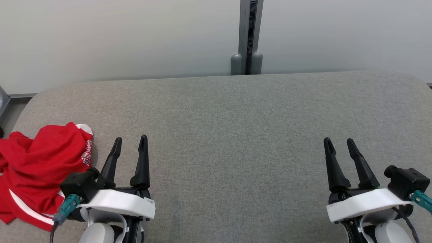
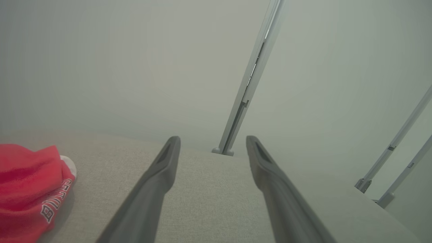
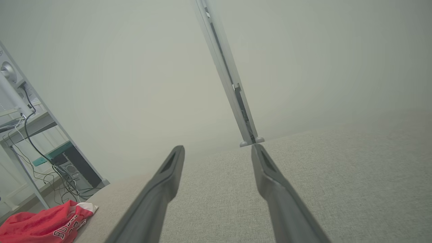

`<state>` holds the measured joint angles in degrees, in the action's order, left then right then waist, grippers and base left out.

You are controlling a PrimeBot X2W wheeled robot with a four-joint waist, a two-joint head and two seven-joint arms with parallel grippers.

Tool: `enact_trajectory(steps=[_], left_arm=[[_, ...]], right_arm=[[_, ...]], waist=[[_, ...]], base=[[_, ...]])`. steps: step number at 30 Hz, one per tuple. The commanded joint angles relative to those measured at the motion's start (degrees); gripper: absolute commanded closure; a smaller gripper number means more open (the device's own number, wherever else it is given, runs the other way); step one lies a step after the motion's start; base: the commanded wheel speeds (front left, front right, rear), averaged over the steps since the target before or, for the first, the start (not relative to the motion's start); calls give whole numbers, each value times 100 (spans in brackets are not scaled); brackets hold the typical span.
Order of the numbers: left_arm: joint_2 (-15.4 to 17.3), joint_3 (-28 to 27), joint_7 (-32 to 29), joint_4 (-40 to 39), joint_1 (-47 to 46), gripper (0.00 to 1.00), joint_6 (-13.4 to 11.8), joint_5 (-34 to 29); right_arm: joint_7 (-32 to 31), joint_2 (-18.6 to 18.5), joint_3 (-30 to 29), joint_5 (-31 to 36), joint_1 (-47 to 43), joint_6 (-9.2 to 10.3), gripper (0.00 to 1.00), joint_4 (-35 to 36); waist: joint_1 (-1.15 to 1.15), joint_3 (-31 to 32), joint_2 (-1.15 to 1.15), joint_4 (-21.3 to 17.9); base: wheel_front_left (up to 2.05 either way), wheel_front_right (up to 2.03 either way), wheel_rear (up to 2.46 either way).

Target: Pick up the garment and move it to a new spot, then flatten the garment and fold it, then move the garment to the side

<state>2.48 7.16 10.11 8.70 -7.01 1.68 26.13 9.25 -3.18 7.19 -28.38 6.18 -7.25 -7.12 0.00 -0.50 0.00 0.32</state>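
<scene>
Two grippers are before you, and both sets of jaws stand spread wide, holding nothing. Your left gripper points its dark fingers away from you across the grey padded surface. Your right gripper does the same, well apart from the left. In each wrist view the gap between the fingers shows bare grey cloth and the pale wall beyond.

The garment lies in a crumpled heap on the outer side of your left jaws, just beside the left finger. It is red, with white trim and white lettering along the edge nearest that finger. In the left wrist view a strip of bare surface separates the heap from the left finger. Finger and fabric stand apart. From the head view, the camera block on your left wrist overlaps the heap, so you cannot tell whether they touch. The heap lies at the surface's rounded left end, far across from your right jaws, past the left gripper. In the right wrist view it shows low and well outside the left finger.

A grey upright post stands against the wall, ahead of the jaws and between the two grippers. In the right wrist view a rack with dangling cables stands beyond the garment's end of the surface.
</scene>
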Motion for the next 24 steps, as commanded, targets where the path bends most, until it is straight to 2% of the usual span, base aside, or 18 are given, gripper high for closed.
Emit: enact_trajectory(steps=[1, 24], left_arm=[[35, 22, 61, -92, 11, 0, -32, -197], [46, 147, 310, -272, 148, 0, -106, -1283]], right_arm=[[83, -38, 26, 162, -25, -28, 0, 107], [384, 16, 68, 1185, -200, -32, 0, 331]], waist=[[0, -2, 0, 10], [0, -51, 0, 75]], base=[[0, 0, 0], [0, 0, 0]])
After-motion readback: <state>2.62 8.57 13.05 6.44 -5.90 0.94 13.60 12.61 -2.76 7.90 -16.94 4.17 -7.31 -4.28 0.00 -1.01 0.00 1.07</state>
